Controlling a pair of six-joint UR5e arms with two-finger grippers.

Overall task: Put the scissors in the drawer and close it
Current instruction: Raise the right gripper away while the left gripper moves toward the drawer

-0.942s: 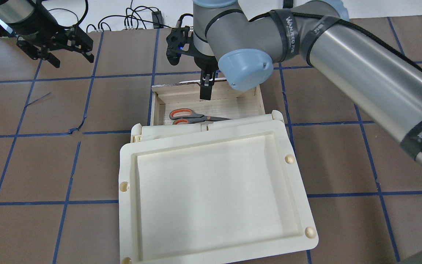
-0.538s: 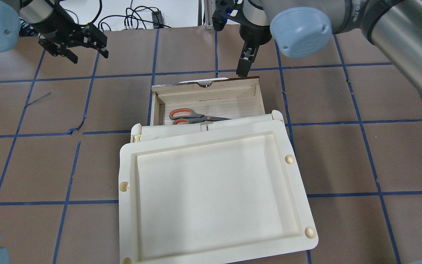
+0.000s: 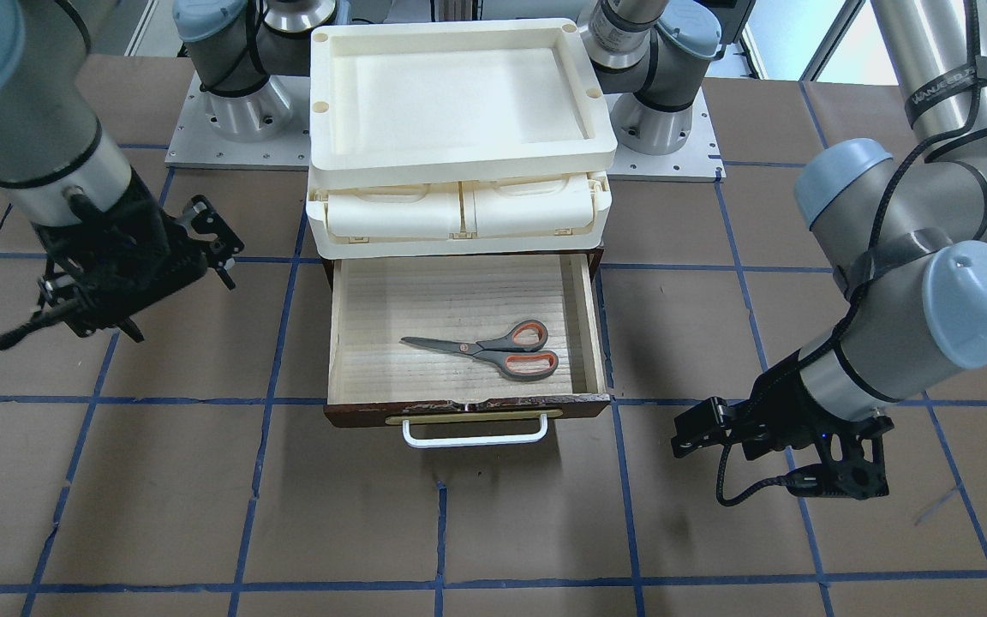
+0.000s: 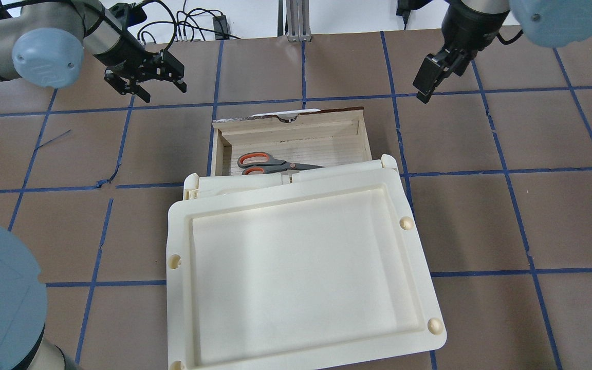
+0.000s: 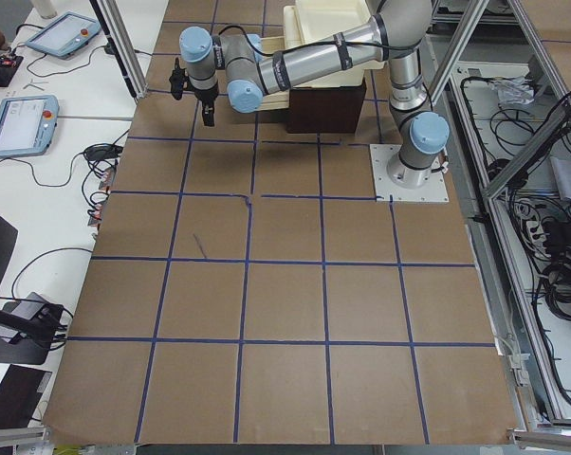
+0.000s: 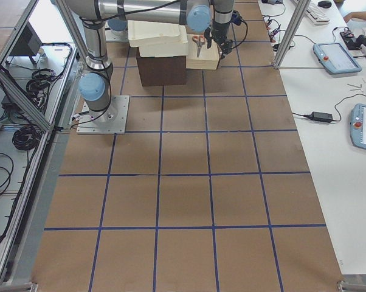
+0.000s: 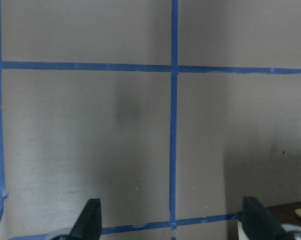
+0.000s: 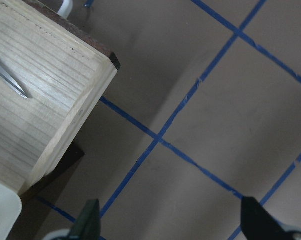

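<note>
Two grippers hung with fingers spread, holding nothing: the left gripper [image 4: 162, 91] and the right gripper [image 4: 423, 87] flanked the open drawer [image 3: 583, 326] near the table's far edge. The scissors [image 3: 493, 346] lay flat inside. The front view showed them whole, while overhead the cream tray unit [image 4: 296, 267] half-hid one loop.
</note>
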